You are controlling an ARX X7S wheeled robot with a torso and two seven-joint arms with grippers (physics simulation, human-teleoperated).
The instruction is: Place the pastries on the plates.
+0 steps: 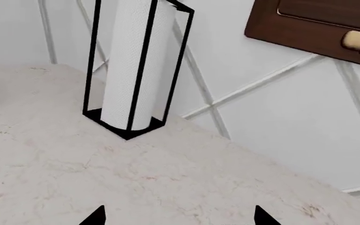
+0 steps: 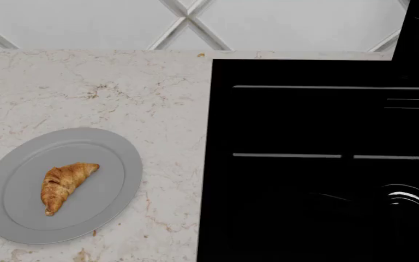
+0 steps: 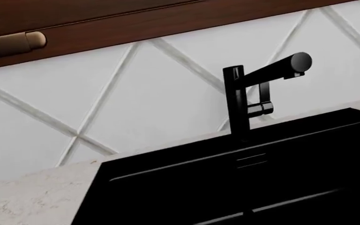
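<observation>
Croissant (image 2: 64, 185) already lies on the grey plate (image 2: 115, 202) on the counter (image 2: 100, 93) beside the black sink (image 2: 326, 164), left jaws apart over bare stone, right jaws unseen, so hunting the out-of-view bun risks sweeping blind.

Black sink basin (image 3: 230, 187) fills lower part of view, interior dark, faint horizontal ledges on its inner wall. Black faucet (image 3: 243, 98) stands upright at basin's far rim, straight spout angled out to one side, round end cap visible. Pale marbled bench (image 3: 24, 201) runs beside basin. White tiled wall (image 3: 136, 103) behind, grey diagonal grout lines. Dark wood cabinet (image 3: 105, 23) above, brass-coloured handle (image 3: 11, 44) on it.
</observation>
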